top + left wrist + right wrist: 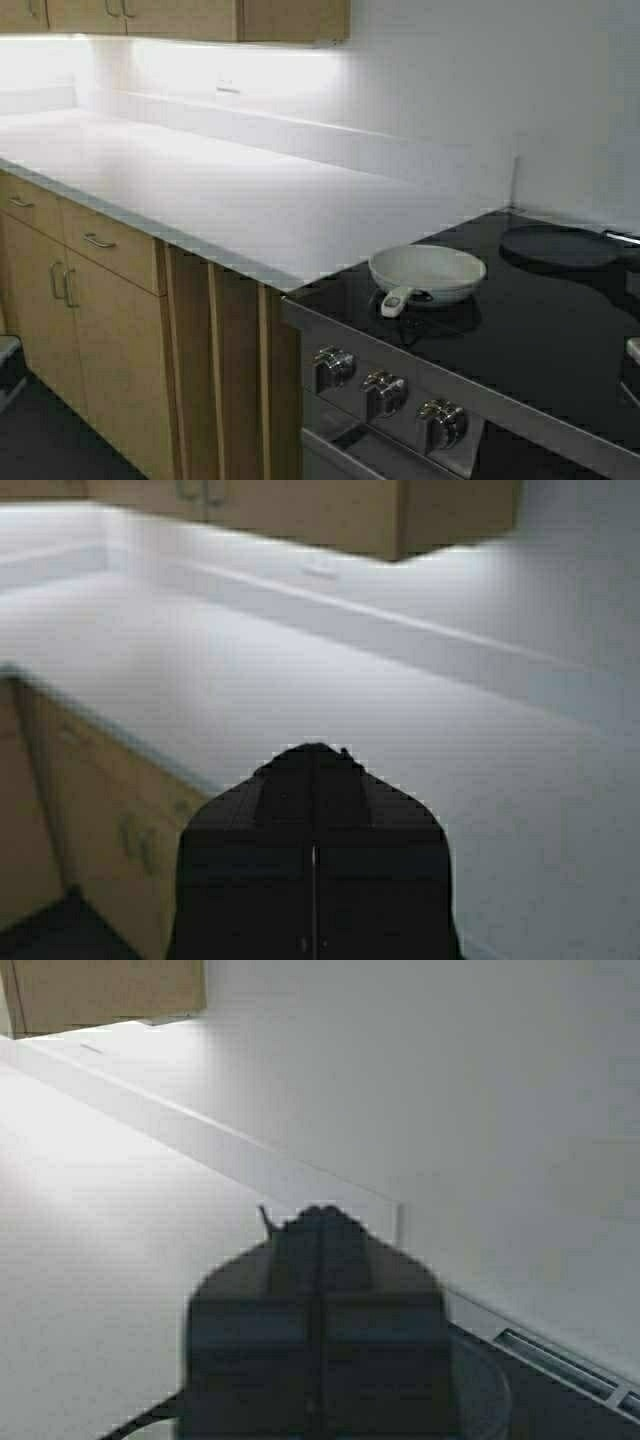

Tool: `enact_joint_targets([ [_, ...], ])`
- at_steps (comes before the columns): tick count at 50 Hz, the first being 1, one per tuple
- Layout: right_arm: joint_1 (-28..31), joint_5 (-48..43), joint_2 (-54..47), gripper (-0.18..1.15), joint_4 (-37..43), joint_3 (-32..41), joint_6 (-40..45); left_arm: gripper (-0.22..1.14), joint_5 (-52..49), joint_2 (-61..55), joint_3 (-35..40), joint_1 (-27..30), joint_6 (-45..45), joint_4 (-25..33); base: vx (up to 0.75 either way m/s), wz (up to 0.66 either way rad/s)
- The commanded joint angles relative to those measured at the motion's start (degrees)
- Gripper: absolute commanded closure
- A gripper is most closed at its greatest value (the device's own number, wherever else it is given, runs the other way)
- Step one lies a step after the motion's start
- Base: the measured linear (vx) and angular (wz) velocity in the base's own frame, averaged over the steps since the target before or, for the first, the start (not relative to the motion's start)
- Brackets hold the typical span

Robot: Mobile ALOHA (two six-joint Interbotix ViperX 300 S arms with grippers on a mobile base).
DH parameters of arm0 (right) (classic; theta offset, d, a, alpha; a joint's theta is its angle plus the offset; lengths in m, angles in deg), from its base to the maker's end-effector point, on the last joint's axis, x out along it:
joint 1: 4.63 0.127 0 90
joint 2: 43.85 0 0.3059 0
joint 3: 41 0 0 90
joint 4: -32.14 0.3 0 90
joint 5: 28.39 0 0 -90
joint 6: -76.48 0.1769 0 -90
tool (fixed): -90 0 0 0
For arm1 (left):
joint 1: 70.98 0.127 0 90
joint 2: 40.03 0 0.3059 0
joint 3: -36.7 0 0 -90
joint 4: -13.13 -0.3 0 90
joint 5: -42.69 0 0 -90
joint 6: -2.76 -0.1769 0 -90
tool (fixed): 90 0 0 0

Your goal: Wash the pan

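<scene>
The pan [428, 272] is sitting near the stove top's [520, 350] front left corner, handle toward the knobs. The left gripper [314, 755] and right gripper [320, 1212] are each showing fingers pressed together, their arms cut off from the high view.

Counter [200, 190]: white, bare — running under lit wooden wall cupboards [190, 18].
Griddle pan [560, 245]: flat, dark, round — at the black cooktop's [520, 350] back edge.
Knobs [385, 392]: three, along the stove's front.
</scene>
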Motion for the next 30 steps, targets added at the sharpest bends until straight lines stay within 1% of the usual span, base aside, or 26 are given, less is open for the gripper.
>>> enact_joint_targets([
  [1,0.6,-0.3,-0.4,0.90,0.0,-0.6,0.3,0.91,-1.1,0.9,-0.6,-0.1,2.4,-0.1,0.00,0.00],
  [3,0.6,-0.3,-0.4,0.88,0.0,-0.7,0.3,0.78,-1.1,1.5,-0.6,-0.4,3.6,-0.3,0.00,0.00],
  [5,0.6,-0.3,-0.2,0.88,0.0,-0.8,0.3,0.63,-1.2,2.0,-0.7,-0.5,4.2,-0.4,0.00,0.00],
  [12,0.6,-0.3,-0.1,0.91,-0.1,-0.6,0.1,-0.06,-1.2,1.6,-0.8,-1.2,6.8,-1.4,0.00,0.00],
  [13,0.6,-0.3,-0.1,0.91,-0.1,-0.6,0.1,-0.14,-1.2,1.3,-0.7,-1.5,7.2,-1.5,0.00,0.00],
  [14,0.6,-0.3,-0.1,0.91,-0.1,-0.6,0.1,-0.18,-1.2,1.2,-0.8,-1.8,7.6,-1.6,0.00,0.00],
  [16,0.6,-0.3,-0.1,0.91,-0.1,-0.7,0.1,-0.19,-1.2,0.6,-0.8,-3.0,8.2,-1.7,0.00,0.00],
  [21,0.6,-0.3,-0.1,0.91,-0.1,-0.7,0.1,-0.06,-1.2,-2.5,-0.5,-7.2,11.0,-1.7,0.00,0.00],
  [26,0.6,-0.3,-0.1,0.91,-0.2,-0.7,0.1,-0.06,-0.4,-6.9,-0.4,-11.9,15.7,-1.5,0.00,0.00],
  [30,0.6,-0.2,-0.1,0.91,-0.2,-0.8,0.1,-0.06,2.6,-11.0,-0.8,-14.6,19.2,-1.8,0.00,0.00],
])
